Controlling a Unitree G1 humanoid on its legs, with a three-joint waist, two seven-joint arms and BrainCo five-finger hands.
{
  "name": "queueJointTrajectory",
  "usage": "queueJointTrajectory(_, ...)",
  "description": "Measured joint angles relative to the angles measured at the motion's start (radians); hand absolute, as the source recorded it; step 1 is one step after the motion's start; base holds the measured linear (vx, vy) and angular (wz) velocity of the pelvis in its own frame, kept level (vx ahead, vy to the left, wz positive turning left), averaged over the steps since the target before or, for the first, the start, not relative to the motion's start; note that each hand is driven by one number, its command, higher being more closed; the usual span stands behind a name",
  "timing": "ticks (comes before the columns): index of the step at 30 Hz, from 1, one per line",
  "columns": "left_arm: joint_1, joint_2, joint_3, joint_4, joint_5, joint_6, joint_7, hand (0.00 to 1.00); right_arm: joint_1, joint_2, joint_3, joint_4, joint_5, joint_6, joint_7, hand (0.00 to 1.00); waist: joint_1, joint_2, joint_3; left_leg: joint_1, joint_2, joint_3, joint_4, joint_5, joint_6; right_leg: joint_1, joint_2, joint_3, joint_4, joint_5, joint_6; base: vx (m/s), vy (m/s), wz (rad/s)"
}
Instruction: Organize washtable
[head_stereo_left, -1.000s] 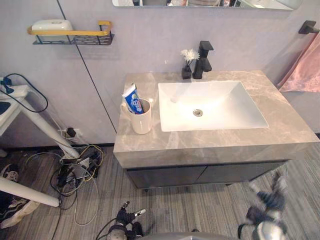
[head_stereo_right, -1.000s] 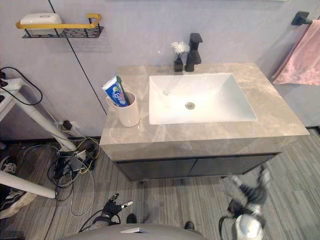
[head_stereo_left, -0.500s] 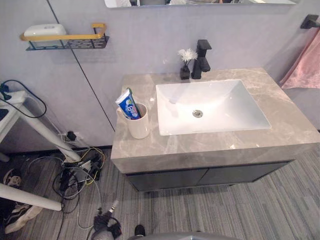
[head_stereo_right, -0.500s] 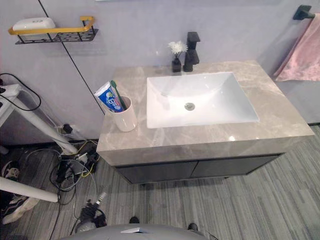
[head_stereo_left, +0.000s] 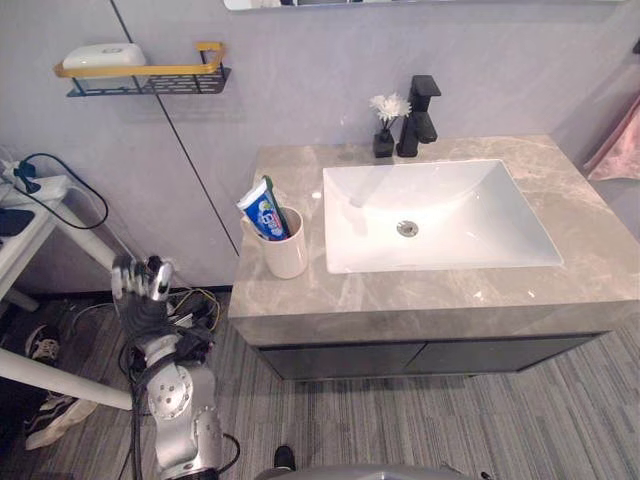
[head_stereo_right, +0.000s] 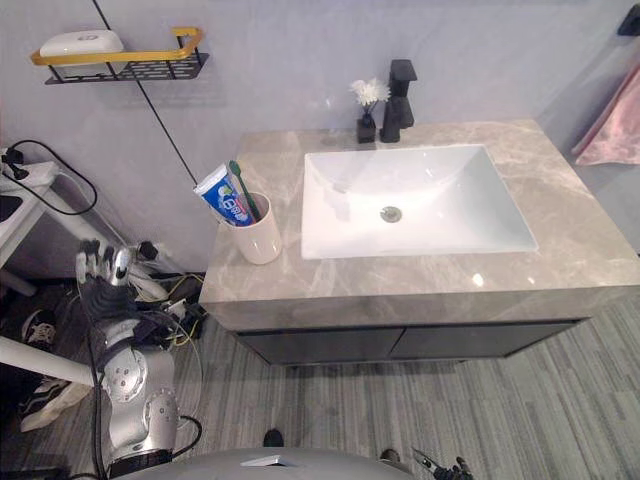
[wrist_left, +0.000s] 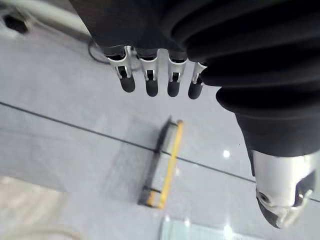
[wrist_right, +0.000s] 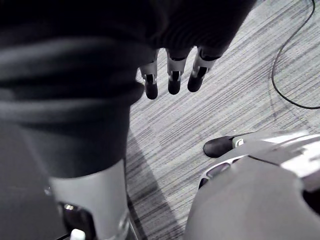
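A cream cup (head_stereo_left: 286, 250) stands on the grey marble countertop (head_stereo_left: 420, 296), left of the white basin (head_stereo_left: 440, 215). It holds a blue-and-white toothpaste tube (head_stereo_left: 262, 212) and a green toothbrush (head_stereo_right: 240, 188). My left hand (head_stereo_left: 140, 292) is raised beside the vanity's left side, above counter height, fingers (wrist_left: 157, 75) straight and holding nothing. It is well apart from the cup. My right hand (wrist_right: 172, 75) hangs low over the striped floor, fingers relaxed and empty.
A black faucet (head_stereo_left: 420, 112) and a small black vase of white flowers (head_stereo_left: 385, 128) stand behind the basin. A black-and-yellow wall shelf (head_stereo_left: 150, 75) carries a white soap dish (head_stereo_left: 102, 57). A pink towel (head_stereo_right: 610, 135) hangs at the right. Cables lie on the floor (head_stereo_left: 185, 310) beside the vanity.
My left hand has risen from about counter height to beside the vanity's left side. My right hand, blurred at the lower right a second ago, has dropped away. The camera has shifted slightly.
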Motion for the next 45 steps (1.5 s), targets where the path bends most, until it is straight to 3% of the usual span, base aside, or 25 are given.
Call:
queueJointTrajectory(6,0.003,0.002,-0.133,-0.079,-0.012,-0.022,-0.095,0.0,0.001,0.0,0.002,0.008,0.027,-0.006,0.007,0.0,-0.001,-0.004,-0.002,-0.012,0.0,-0.003,0.003,0.006,0.001,-0.015,-0.001,0.0,0.011,0.0,0.0,0.0,0.002,0.01)
queueJointTrajectory(7,0.004,0.003,-0.157,-0.079,-0.011,-0.022,-0.113,1.0,-0.001,0.0,0.002,0.013,0.028,-0.007,0.008,0.0,-0.001,-0.004,-0.002,-0.012,0.0,-0.003,0.003,0.007,0.002,-0.016,-0.001,0.0,0.015,-0.001,0.001,0.0,0.0,0.0)
queueJointTrajectory(14,0.005,0.023,-0.24,-0.079,-0.011,-0.022,-0.188,1.0,-0.012,-0.002,0.002,0.036,0.028,-0.007,0.01,0.0,-0.002,-0.011,-0.007,-0.017,0.0,-0.006,-0.002,0.012,0.004,-0.025,-0.002,-0.002,0.024,-0.002,0.001,0.0,0.0,0.0)
queueJointTrajectory(18,0.007,0.088,-0.275,-0.047,-0.011,-0.02,-0.217,1.0,-0.016,-0.005,0.015,0.034,0.027,-0.005,0.009,0.0,-0.003,-0.013,-0.007,-0.009,0.0,-0.011,-0.002,0.015,0.004,-0.02,-0.001,-0.005,0.021,-0.002,0.001,0.0,0.0,0.0)
queueJointTrajectory(30,0.012,0.15,-0.347,0.045,-0.011,-0.011,-0.252,1.0,-0.031,-0.017,0.082,0.034,0.027,-0.005,0.01,0.0,-0.013,-0.035,-0.022,-0.014,0.0,-0.03,-0.002,0.016,0.002,-0.001,0.003,-0.033,-0.004,-0.002,-0.001,0.0,-0.008,0.05)
queueJointTrajectory(45,0.015,0.171,-0.408,0.135,-0.012,0.022,-0.268,1.0,-0.051,-0.017,0.081,0.034,0.027,-0.005,0.007,0.0,-0.029,-0.036,-0.021,-0.012,0.001,-0.02,-0.002,0.009,0.0,-0.002,0.004,-0.025,-0.011,-0.002,0.0,0.0,0.0,-0.01)
